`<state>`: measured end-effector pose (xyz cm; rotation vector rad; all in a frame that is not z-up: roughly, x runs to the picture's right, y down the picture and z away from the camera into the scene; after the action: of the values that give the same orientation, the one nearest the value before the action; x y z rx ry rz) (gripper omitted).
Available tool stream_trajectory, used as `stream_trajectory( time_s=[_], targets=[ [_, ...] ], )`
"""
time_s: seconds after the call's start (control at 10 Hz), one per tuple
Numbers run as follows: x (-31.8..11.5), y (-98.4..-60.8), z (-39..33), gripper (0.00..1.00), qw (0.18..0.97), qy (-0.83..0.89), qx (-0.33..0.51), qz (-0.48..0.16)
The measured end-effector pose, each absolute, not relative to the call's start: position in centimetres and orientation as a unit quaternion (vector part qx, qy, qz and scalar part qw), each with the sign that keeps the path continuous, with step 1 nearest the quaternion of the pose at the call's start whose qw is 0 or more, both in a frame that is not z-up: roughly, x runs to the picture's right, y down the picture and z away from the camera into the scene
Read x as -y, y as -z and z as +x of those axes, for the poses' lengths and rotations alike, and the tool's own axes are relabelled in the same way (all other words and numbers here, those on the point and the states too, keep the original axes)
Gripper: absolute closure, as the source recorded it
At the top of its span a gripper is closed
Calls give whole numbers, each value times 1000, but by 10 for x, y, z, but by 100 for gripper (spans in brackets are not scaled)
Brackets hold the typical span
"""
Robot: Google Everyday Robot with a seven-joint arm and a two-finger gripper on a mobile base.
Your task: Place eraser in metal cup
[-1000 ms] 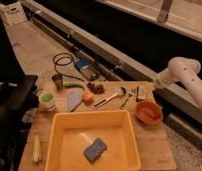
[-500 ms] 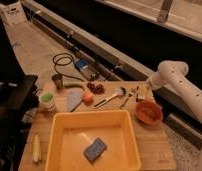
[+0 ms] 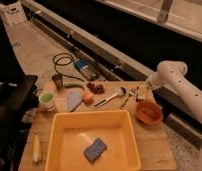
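Note:
The metal cup (image 3: 58, 80) stands upright at the back left of the wooden table, dull grey and dark inside. A small pale block that looks like the eraser (image 3: 138, 91) lies near the table's back right edge, just behind the orange bowl. My gripper (image 3: 144, 91) hangs from the white arm (image 3: 170, 71) at the right and sits near that pale block. I cannot tell whether it touches the block. The cup is far to the gripper's left, across the table.
A white cup with green inside (image 3: 46, 100) stands in front of the metal cup. A yellow tub (image 3: 56, 145) holds a blue sponge (image 3: 95, 149). An orange bowl (image 3: 148, 111), a spoon (image 3: 111, 97), an orange fruit (image 3: 87, 98) and grapes (image 3: 96, 88) are also on the table.
The white arm has swung in from the right, and the gripper has come down towards the table's back right corner. The things on the table have not moved.

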<state>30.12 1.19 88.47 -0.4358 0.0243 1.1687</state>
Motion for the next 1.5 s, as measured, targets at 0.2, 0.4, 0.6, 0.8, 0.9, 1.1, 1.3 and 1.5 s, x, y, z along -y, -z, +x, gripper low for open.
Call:
stream_trajectory(
  time_s=[0.2,0.4,0.6,0.8,0.9,1.1,1.3,1.5],
  targets=[
    [-13,-907,311,35,794,-572,-30,-204],
    [-22,-938,326,35,773,-599,-52,-205],
    [-27,-946,331,35,760,-612,-64,-208],
    [-34,-951,334,35,750,-622,-75,-214],
    [-36,-952,334,35,747,-624,-77,-215],
    [-43,-955,331,35,743,-625,-82,-223],
    [-49,-957,327,35,742,-623,-87,-230],
    [-51,-953,322,35,749,-616,-90,-227]
  ],
)
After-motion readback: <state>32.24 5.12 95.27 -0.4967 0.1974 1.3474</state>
